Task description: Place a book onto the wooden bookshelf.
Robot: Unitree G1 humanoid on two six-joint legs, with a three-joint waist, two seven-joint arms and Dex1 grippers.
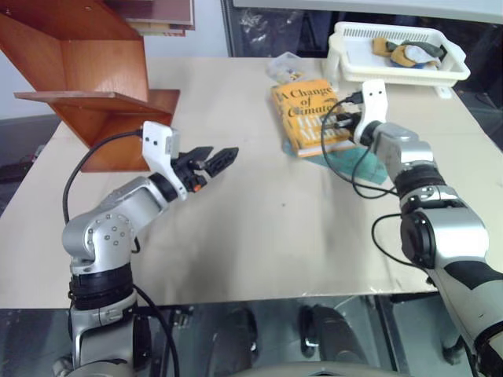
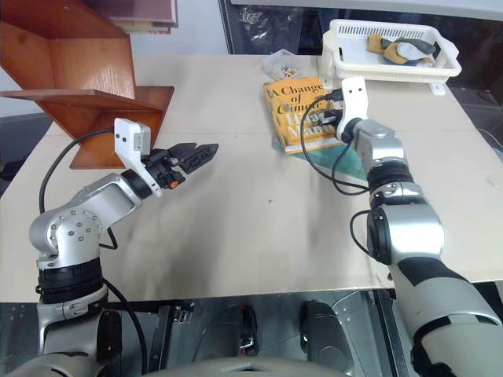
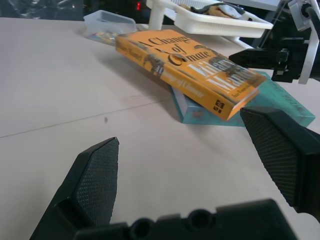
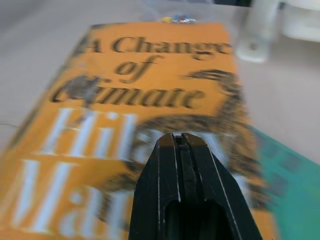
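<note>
Orange book (image 1: 312, 116) lies propped on the teal book (image 3: 280, 102), so we bring our pressed-together right gripper (image 4: 181, 142) over its cover, left gripper (image 1: 214, 159) spread and waiting.

**Where your cameras sit**

Your two head views look forward and down over the desk (image 1: 259, 236), sharing the whole scene. Your left wrist view looks low across the desk toward the book (image 3: 190, 70). Your right wrist view sits close above that same book's cover.

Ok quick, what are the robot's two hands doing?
Left gripper: open, holding nothing.
Right gripper: shut, empty, above the thick orange-yellow paperback book.
</note>
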